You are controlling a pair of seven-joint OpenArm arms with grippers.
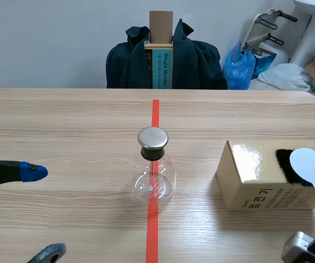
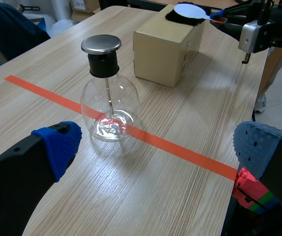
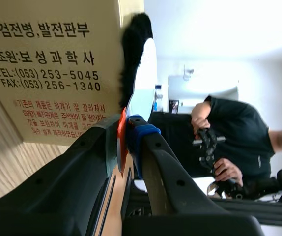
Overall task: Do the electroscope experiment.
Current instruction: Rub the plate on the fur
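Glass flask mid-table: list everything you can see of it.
The flask is clear glass, round-bellied with a short neck, standing upright on the table over the orange tape line. A black stopper plugs the neck, capped by a flat silver disc. A thin rod hangs from the stopper into the belly. Only the table touches it; the box stands apart beside it.

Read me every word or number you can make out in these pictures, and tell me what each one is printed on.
"검전병,발전판부": side of the cardboard box.
"제조원:보성과학사": same box, next line.
"TEL:" and "FAX:": same box; numbers not copied.
"Single Monitor": teal box at the back of the scene view; the rest is cut off.
Red small print on the cardboard box: too blurred to read.
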